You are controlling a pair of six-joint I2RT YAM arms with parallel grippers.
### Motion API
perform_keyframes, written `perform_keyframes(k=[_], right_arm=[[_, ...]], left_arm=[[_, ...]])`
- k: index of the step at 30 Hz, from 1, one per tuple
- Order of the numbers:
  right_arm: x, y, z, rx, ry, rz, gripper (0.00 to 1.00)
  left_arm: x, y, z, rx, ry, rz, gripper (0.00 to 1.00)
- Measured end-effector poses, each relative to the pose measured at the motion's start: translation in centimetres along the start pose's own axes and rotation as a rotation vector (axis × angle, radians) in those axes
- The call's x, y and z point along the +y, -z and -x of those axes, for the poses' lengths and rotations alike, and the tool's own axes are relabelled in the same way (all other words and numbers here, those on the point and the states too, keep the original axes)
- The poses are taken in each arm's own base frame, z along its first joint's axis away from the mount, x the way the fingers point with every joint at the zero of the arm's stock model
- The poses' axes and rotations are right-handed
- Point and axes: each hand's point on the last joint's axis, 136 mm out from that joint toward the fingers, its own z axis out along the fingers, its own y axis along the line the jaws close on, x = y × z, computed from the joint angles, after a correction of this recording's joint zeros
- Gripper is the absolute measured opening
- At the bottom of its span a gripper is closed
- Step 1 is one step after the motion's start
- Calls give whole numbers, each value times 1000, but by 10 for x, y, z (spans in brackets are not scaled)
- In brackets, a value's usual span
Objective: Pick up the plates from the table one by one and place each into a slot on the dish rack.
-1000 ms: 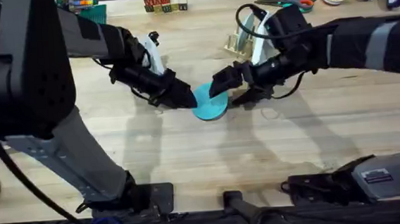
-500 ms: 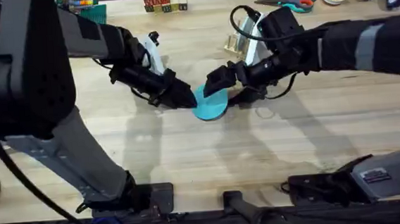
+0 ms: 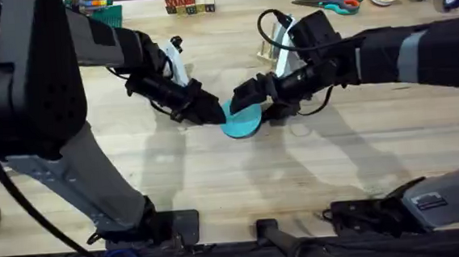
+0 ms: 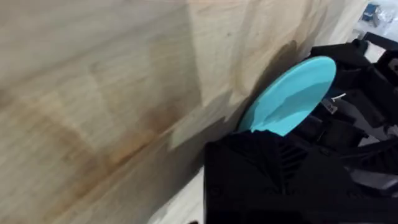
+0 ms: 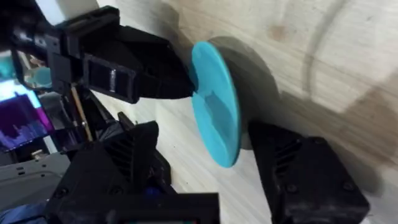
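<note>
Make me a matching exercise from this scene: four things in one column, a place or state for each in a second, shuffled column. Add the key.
Things:
1. plate
2. left gripper
3. scissors
4. lettered blocks

Places or states:
A. far edge of the table, right of centre
B. turquoise, between the two grippers
C. far edge, near the middle
D. at the plate's left rim

Pairs: 1-B, 2-D, 3-A, 4-C

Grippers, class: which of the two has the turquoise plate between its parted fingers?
The right gripper: the turquoise plate is between its open fingers. The left gripper only meets the plate's rim from the other side.
</note>
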Motion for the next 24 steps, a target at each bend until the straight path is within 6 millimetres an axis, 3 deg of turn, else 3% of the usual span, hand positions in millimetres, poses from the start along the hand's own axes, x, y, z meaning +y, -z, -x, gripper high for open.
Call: perform_keyframes(k=[10, 24], right_arm=[[6, -3, -2, 9, 18, 22, 817], [5, -3, -1, 6, 10, 15, 461]], left_arm=[[0, 0, 0, 0, -1, 0, 43], [0, 0, 0, 0, 0, 0, 43]])
